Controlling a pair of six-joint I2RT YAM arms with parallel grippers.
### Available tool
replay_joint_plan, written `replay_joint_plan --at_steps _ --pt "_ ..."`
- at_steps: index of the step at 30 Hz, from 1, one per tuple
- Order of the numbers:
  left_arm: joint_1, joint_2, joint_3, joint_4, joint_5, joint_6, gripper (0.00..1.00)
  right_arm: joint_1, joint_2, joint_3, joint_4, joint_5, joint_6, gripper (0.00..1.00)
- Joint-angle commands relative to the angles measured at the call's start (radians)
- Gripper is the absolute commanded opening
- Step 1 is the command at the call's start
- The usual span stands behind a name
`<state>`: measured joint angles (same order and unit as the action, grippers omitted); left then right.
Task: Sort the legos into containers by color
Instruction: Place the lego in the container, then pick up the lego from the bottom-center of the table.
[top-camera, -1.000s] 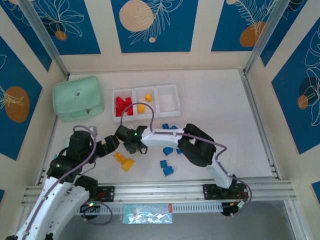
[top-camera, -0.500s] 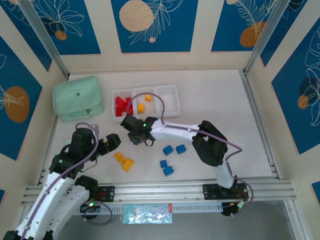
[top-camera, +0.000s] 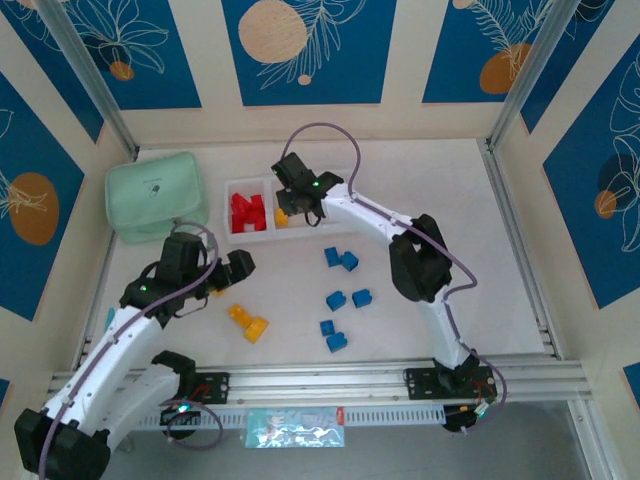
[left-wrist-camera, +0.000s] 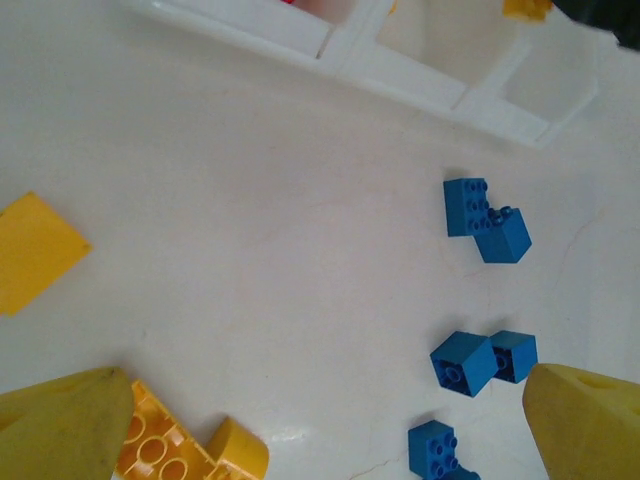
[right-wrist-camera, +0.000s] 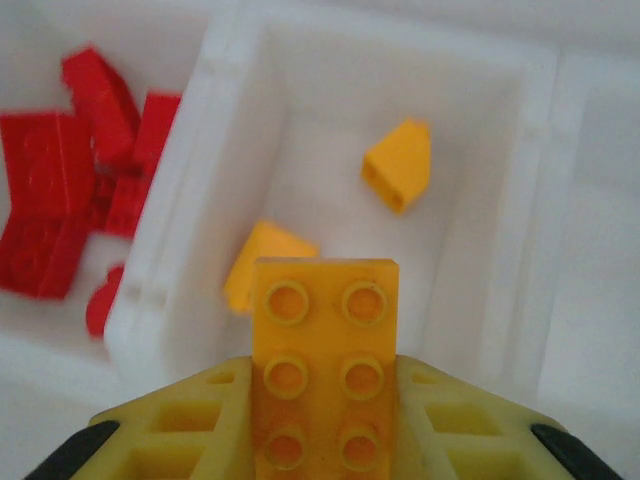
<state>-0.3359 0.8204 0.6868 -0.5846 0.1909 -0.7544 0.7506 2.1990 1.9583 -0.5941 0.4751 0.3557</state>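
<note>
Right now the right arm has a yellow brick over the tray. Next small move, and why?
Probably open the right end effector and drop it. The yellow brick sits clamped above the middle compartment, where two yellow pieces already lie. The red ones are in the neighbouring compartment, so the colour matches.
</note>
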Motion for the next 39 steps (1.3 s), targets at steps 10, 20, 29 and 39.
replay_joint_plan --at_steps 10,20,29,39 --pt "0.009 0.065 0.065 0.1 0.015 0.019 0.99 -0.033 0.136 0.254 -0.11 -0.021 -0.08 0.48" --pt "0.008 -0.01 0.059 0.024 0.001 0.039 0.99 0.027 -0.074 -0.022 -0.049 -0.113 -0.054 0.53" --pt "0.009 -0.119 0.046 -0.125 -0.031 0.049 0.99 0.122 -0.297 -0.377 0.058 -0.255 -0.012 0.59" --pt "0.009 -0.251 0.0 -0.255 -0.061 0.0 0.99 0.279 -0.402 -0.689 0.232 -0.341 0.012 0.67"
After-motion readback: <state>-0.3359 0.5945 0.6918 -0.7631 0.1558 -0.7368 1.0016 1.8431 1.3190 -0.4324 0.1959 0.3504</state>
